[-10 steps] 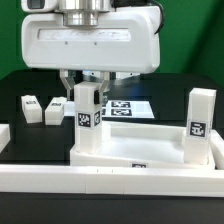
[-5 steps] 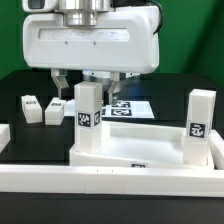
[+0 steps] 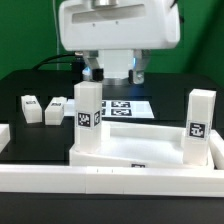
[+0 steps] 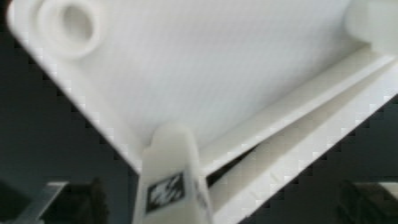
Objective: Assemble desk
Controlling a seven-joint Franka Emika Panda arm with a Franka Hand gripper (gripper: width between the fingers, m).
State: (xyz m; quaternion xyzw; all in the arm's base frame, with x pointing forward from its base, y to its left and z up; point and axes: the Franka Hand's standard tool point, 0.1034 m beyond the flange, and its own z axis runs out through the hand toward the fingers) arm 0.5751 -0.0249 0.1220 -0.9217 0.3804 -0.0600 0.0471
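The white desk tabletop [image 3: 135, 152] lies flat near the front of the table, underside up. Two white tagged legs stand upright on it, one at the exterior view's left [image 3: 88, 115] and one at its right [image 3: 200, 122]. My gripper [image 3: 116, 74] hangs open above and just behind the left leg, touching nothing. In the wrist view the tabletop [image 4: 196, 70] fills the upper middle of the frame. There the tagged leg [image 4: 169, 185] rises between my dark fingertips [image 4: 39, 202], clear of both. Two loose legs [image 3: 30, 104] [image 3: 55, 110] lie on the black table at the exterior view's left.
The marker board [image 3: 132, 107] lies flat behind the tabletop. A long white border rail [image 3: 110, 188] runs along the front, and another rail piece [image 3: 4, 135] sits at the exterior view's left edge.
My gripper has opened, let go of the left upright leg and moved to just above and behind it. The leg stays standing on the tabletop.
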